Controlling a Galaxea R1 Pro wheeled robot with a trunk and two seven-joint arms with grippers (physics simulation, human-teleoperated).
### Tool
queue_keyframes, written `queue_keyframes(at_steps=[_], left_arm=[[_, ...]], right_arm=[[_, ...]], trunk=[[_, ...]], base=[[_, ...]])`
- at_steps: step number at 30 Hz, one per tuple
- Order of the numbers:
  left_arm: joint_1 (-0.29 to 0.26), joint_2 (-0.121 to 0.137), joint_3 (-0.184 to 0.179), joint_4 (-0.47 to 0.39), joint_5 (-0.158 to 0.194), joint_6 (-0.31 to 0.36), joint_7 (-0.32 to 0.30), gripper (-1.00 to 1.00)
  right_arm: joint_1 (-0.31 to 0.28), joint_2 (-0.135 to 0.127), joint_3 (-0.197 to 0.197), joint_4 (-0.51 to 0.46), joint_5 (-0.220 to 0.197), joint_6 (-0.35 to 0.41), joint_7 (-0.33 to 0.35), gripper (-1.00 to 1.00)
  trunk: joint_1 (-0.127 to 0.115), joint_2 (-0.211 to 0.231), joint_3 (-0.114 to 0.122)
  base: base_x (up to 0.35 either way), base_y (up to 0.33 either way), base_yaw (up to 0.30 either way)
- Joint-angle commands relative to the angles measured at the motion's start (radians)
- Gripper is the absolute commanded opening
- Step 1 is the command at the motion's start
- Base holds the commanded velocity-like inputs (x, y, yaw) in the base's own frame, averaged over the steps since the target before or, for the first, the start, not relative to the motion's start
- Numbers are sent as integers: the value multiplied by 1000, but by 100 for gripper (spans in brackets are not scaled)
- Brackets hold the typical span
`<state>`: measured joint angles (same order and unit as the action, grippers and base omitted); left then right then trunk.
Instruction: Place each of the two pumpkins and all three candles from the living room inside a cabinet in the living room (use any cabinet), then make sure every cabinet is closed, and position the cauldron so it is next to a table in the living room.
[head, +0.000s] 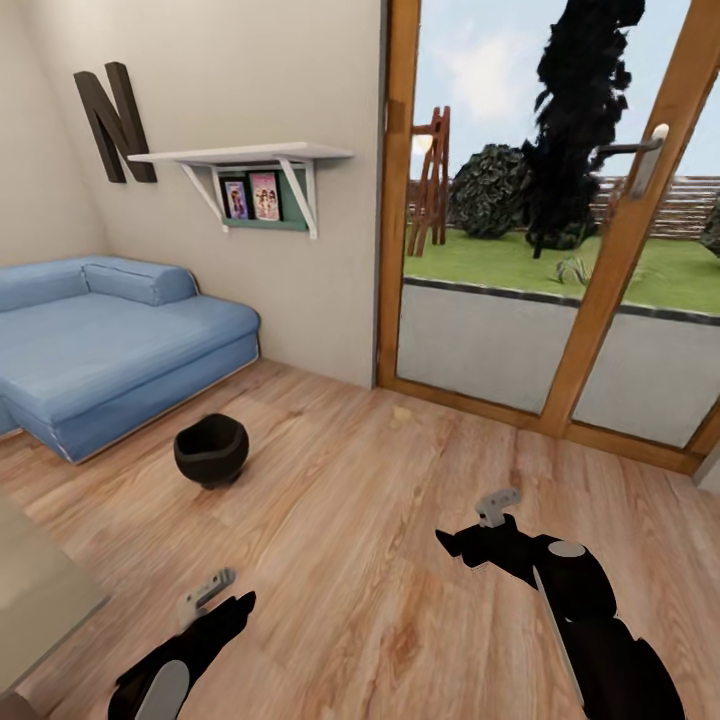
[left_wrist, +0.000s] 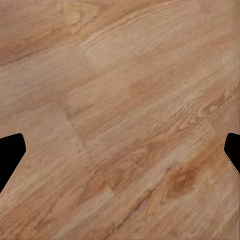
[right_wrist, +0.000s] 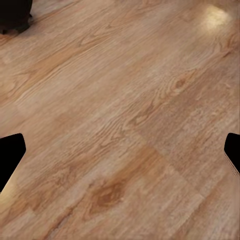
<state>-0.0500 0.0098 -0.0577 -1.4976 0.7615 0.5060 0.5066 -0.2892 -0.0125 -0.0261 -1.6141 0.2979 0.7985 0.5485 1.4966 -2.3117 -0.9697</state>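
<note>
Wood floor, glass doors behind. Cauldron sits upright near the blue sofa (cauldron step, I judge). Left gripper and right gripper spread, empty; next: approach, grasp rim.

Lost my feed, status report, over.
Left gripper and right gripper open, empty. Cauldron on floor by blue sofa. Path looks unobstructed.

Both arms are glossy black with rounded shells. The left arm carries a pale grey oval panel, with a light grey bracket near its tip. The right arm is bulkier, with a grey round cap, a thin pale stripe and a grey bracket on top.
</note>
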Motion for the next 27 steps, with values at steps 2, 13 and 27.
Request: queue_keyframes(at_steps=[2,13,27], left_arm=[[-1,1,-2,-1,10,0,10,100],[-1,0,-3,-1,11,0,10,100],[-1,0,-2,-1,15,0,9,100]], right_arm=[[-1,0,-1,-1,10,2,10,100],[-1,1,0,-1,7,0,9,100],[-1,0,3,-1,8,-73,8,100]], trunk=[[0,0,-1],[0,0,-1],[0,0,-1]], base=[[337,0,0],[337,-40,0],[337,-125,0]])
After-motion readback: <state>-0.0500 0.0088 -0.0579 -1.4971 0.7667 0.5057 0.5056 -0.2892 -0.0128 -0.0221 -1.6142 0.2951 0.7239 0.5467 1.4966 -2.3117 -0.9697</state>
